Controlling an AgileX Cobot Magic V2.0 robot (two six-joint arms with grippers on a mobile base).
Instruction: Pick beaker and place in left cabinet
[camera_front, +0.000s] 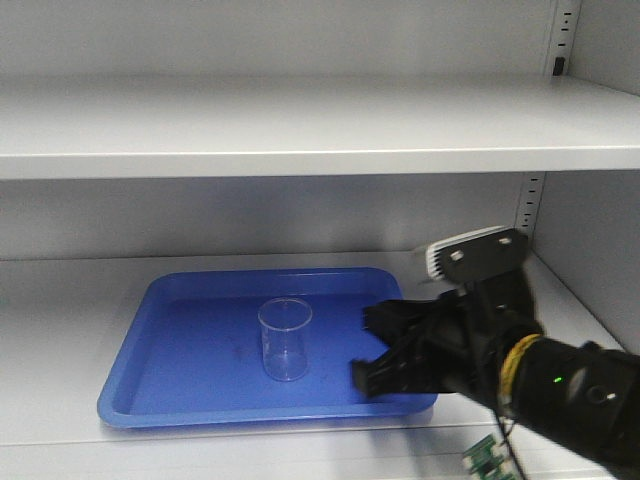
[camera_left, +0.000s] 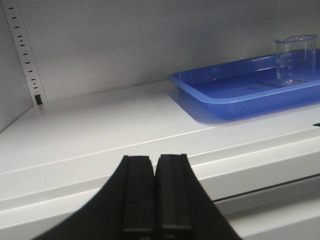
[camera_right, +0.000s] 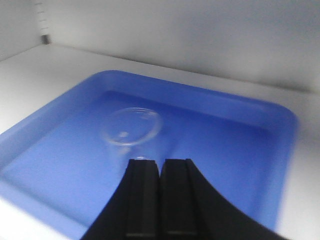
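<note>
Now right gripper closed, empty, beside beaker

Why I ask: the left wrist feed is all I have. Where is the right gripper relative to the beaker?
Observer: The right gripper is low over the right part of the blue tray, beside the beaker and apart from it.
Operator: Is it holding anything?
Observer: No. Its own wrist view shows the jaws together with nothing between them, and the beaker just beyond the tips.
Operator: Where in the tray does the beaker stand?
Observer: Near the tray's middle, upright, in the front view.
</note>
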